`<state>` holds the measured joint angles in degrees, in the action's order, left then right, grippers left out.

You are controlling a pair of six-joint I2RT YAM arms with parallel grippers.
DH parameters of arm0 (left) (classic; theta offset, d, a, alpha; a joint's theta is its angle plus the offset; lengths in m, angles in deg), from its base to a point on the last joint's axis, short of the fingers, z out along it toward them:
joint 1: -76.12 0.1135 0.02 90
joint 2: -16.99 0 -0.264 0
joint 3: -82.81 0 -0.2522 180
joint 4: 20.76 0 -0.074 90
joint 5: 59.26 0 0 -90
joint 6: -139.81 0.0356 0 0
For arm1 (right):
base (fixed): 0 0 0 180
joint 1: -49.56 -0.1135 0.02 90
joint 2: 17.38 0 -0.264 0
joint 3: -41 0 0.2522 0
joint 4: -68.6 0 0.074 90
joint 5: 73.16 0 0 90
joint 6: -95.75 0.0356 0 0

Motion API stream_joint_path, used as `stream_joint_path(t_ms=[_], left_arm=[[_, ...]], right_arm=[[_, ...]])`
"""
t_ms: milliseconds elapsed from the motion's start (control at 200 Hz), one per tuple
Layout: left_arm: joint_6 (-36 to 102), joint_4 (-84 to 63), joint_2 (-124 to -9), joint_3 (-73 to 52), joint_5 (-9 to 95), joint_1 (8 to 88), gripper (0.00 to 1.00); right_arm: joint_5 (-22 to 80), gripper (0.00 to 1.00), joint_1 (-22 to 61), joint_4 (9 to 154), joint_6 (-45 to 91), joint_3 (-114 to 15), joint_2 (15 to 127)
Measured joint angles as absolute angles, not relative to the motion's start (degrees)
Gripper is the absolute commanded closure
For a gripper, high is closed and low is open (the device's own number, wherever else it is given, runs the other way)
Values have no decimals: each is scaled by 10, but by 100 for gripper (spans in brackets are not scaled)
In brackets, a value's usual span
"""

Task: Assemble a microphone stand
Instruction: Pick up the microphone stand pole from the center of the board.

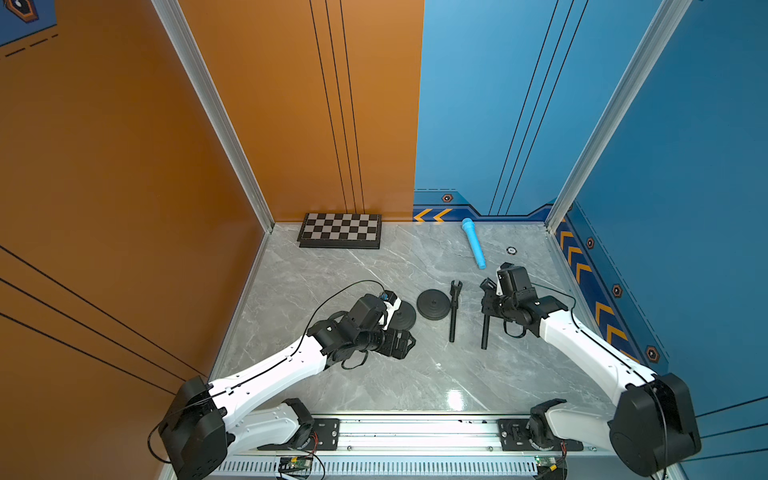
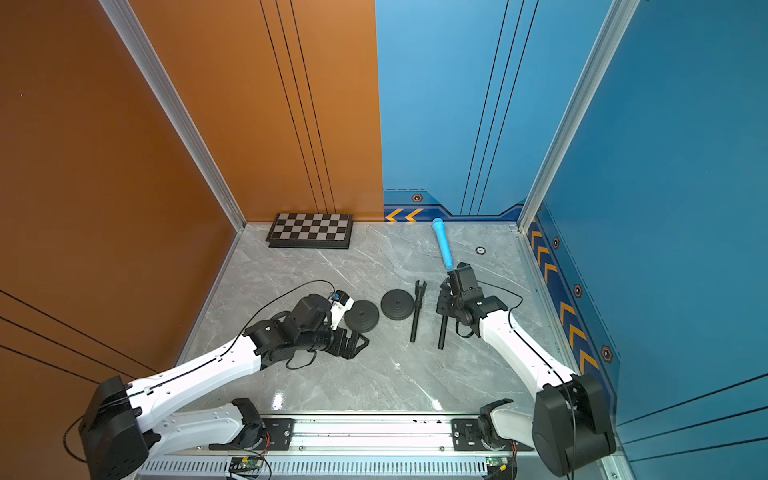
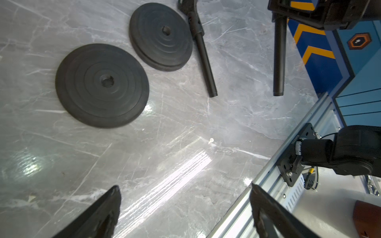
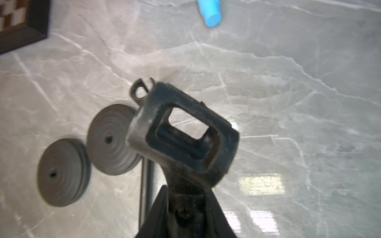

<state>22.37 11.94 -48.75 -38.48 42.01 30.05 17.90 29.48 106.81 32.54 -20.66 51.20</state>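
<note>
Black stand pole with clip head (image 1: 484, 334) clamped by right gripper (image 1: 487, 303) near clip end. Long shaft hangs free, just beside second black pole (image 1: 454, 311) lying on grey marble table (image 1: 415, 374).

Risks:
- Shaft may pivot in jaws and miss hole of round black ribbed base (image 1: 435, 304).
- Base may slide, since left gripper (image 3: 184, 187) gapes empty and braces nothing.

Front centre of the grey marbled bench (image 1: 374, 386), between the left arm (image 1: 270, 374) and the right arm (image 1: 590, 353), is lying open to approach. Mid-bench, a black ridged round disc (image 2: 361, 316) and a second such disc (image 2: 397, 304) are sitting just beside each other, leaving a slit only. A black clip-topped pole (image 1: 454, 311) is lying just beside the second disc, closing that flank. A second black pole (image 1: 485, 332), clamped in the right gripper (image 1: 488, 305), is narrowing the lane alongside. The rear strip between the black-framed chequered board (image 1: 340, 230) and the blue plastic microphone (image 1: 473, 243) is standing clear.
</note>
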Motion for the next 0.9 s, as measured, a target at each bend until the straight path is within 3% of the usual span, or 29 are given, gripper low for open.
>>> stream_joint_path(t_ms=[230, 435, 711, 731, 896], left_arm=[[189, -48, -493, -401, 481, 292, 2], [188, -119, -552, -378, 516, 266, 0], [201, -150, -606, -323, 535, 232, 12], [202, -156, -608, -321, 539, 232, 17], [193, -186, -627, -313, 569, 227, 28]], right_arm=[[234, 75, 234, 1048, 315, -207, 382], [273, 76, 230, 1016, 339, -205, 352], [318, 76, 223, 951, 398, -171, 318], [320, 77, 223, 947, 402, -170, 317], [334, 78, 218, 911, 427, -169, 315]])
